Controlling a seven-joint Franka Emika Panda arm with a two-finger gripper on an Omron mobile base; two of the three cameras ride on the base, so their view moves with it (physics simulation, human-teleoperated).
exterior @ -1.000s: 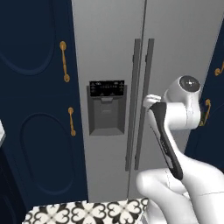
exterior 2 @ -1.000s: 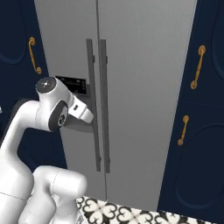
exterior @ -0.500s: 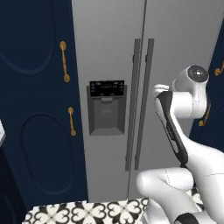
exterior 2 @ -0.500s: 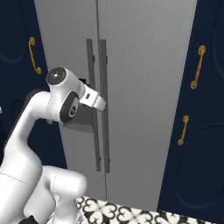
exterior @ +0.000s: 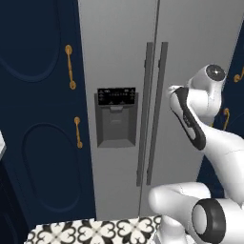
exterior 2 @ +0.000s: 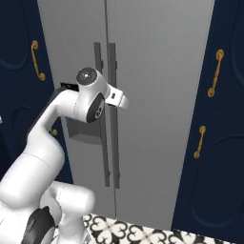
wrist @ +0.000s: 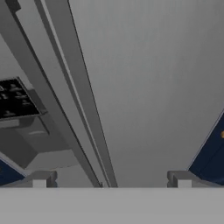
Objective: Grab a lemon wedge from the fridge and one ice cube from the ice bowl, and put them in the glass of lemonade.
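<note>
Fridge [exterior: 119, 71] dispenser panel [exterior: 116, 95], writing illegible

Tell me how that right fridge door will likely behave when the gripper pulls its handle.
The fridge door is tall and steel, so it probably feels heavy and swings stiffly rather than flexing. Its right handle is a slim, smooth vertical bar, so the open gripper could slide along it unless closed squarely. Both doors look shut, so expect initial resistance.

One fridge [exterior: 124, 62] with two bar handles [exterior: 148, 109]; one dispenser [exterior: 116, 116]; seemingly four brass cabinet handles [exterior 2: 217, 71].
</note>
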